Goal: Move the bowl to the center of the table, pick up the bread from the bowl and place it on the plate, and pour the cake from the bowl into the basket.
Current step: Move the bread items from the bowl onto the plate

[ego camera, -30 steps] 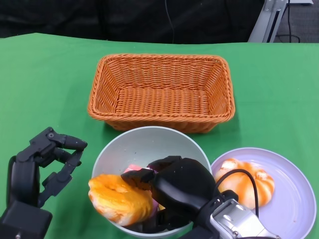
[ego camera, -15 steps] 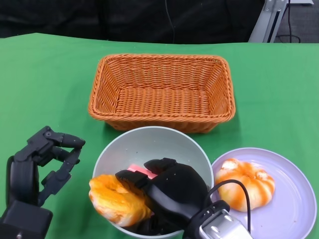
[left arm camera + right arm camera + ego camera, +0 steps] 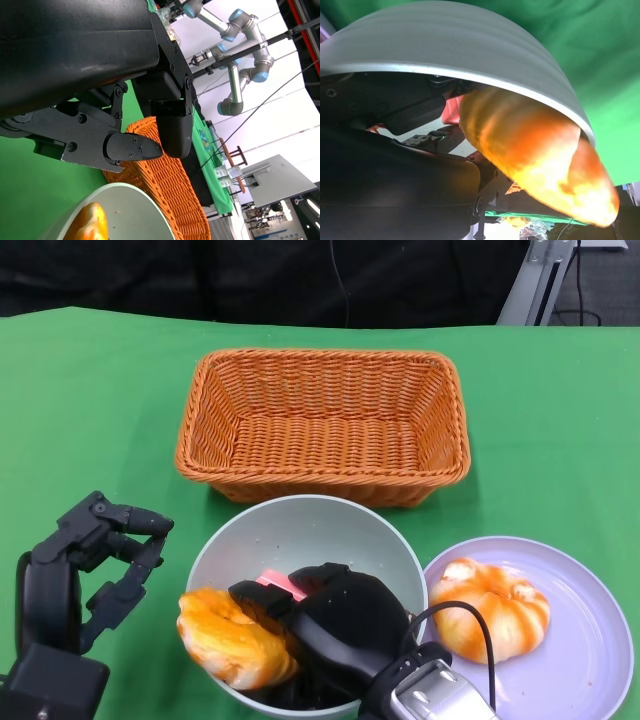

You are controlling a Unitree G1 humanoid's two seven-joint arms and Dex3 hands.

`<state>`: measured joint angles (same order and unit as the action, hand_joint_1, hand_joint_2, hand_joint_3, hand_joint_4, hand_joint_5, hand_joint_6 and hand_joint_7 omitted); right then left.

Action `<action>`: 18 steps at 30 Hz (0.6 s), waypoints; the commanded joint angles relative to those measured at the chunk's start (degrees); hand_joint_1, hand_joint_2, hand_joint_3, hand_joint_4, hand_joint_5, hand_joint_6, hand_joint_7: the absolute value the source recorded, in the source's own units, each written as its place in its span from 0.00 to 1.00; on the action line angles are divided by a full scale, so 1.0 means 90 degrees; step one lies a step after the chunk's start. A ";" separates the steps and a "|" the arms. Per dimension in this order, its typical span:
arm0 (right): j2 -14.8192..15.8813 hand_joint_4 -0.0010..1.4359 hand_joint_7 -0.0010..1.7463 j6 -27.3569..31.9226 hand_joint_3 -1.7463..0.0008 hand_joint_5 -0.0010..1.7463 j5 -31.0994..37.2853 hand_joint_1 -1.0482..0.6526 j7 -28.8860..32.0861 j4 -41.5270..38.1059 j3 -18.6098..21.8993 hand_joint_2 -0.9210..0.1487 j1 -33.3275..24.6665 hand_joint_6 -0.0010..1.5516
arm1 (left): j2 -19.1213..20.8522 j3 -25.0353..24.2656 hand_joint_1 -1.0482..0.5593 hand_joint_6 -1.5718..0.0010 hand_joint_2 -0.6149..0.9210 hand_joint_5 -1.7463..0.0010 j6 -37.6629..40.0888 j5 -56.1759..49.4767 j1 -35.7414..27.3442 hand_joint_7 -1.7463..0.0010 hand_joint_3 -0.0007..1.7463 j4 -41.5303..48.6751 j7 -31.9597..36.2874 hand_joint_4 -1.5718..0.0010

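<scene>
The right hand (image 3: 345, 625) reaches into the bowl (image 3: 300, 525) from the near edge of the tabletop, its fingers against the bread (image 3: 232, 638). That bread lies across the bowl's near-left rim, part inside and part hanging out. Whether the fingers actually clasp it or only press on it I cannot tell; the right wrist view shows the loaf close up under the rim but not the fingertips. If the hold is shallow, the soft loaf is likely to roll off the rim onto the green cloth (image 3: 90, 400) when lifted. The hand could also tip or drag the light bowl, since much of it sits inside. A pink piece of cake (image 3: 278, 582) shows just behind the fingers, and a careless lift might carry it out with the bread.

The left hand (image 3: 85, 570) hovers beside the bowl near the tabletop's near-left corner, fingers closed and holding nothing, so it does not steady the bowl.

The basket (image 3: 325, 425) toward the far edge holds nothing. The plate (image 3: 580, 640) at the near-right already carries one orange bun (image 3: 492, 608), leaving room beside it.
</scene>
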<state>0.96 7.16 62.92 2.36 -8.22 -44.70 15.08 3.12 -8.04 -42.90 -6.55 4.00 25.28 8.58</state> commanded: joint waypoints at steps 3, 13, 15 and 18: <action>-0.0014 0.64 0.10 -0.0328 0.91 0.20 -0.0386 0.43 0.0571 -0.0412 0.0223 0.00 0.0146 0.53 | 0.0095 -0.0047 0.55 0.52 1.00 0.19 -0.0101 0.0059 0.0017 0.37 0.17 0.0091 0.0035 0.54; -0.0093 0.46 0.14 -0.1100 0.96 0.80 -0.1210 0.46 0.1419 -0.1107 0.0645 0.00 0.0429 0.67 | 0.0122 -0.0024 0.55 0.52 1.00 0.19 -0.0043 0.0024 -0.0006 0.38 0.17 0.0068 0.0021 0.53; -0.0135 0.41 0.31 -0.1295 0.92 0.89 -0.1457 0.48 0.1484 -0.1247 0.0772 0.00 0.0473 0.59 | 0.0126 -0.0019 0.55 0.52 1.00 0.19 -0.0030 0.0031 -0.0007 0.38 0.16 0.0077 0.0010 0.53; -0.0164 0.36 0.70 -0.1475 0.90 0.98 -0.1683 0.49 0.1582 -0.1374 0.0865 0.00 0.0507 0.38 | 0.0129 -0.0016 0.55 0.52 1.00 0.20 -0.0041 0.0040 -0.0004 0.38 0.16 0.0097 0.0005 0.53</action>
<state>-0.02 -5.45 49.10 15.94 -19.57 -37.70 19.39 3.29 -7.92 -42.99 -6.42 4.02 25.83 8.57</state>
